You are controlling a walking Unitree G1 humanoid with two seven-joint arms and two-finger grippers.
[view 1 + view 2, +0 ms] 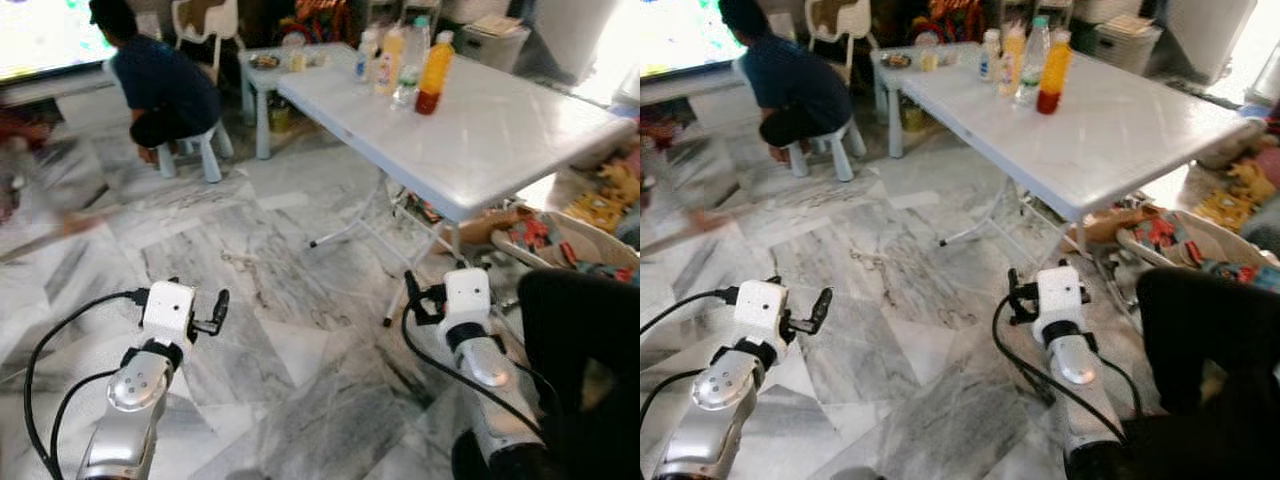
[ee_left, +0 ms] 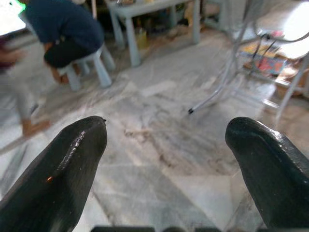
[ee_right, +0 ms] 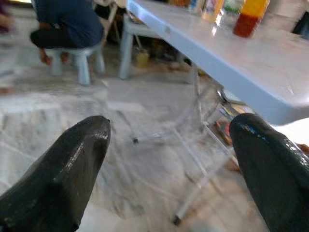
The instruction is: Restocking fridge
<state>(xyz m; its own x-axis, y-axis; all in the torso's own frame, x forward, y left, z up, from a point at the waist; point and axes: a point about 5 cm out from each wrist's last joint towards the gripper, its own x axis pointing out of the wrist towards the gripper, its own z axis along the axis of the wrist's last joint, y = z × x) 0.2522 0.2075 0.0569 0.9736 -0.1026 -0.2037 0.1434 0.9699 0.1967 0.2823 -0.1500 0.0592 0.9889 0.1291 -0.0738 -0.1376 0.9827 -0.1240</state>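
Left eye view: bottles (image 1: 405, 62) on table (image 1: 500, 130), well beyond right gripper (image 1: 418, 297).

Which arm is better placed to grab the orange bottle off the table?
Right, probably. The orange bottle stands on the white table, ahead and to the robot's right. The right gripper hangs nearer that table; the left gripper is over bare floor. Both are open and empty.

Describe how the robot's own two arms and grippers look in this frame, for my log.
Both arms are silver metal with a dark joint ring below a white boxy wrist block. Black cables loop from each wrist block back along the arm. The left gripper and right gripper each end in two long, glossy black fingers with rounded tips. No markings are legible.
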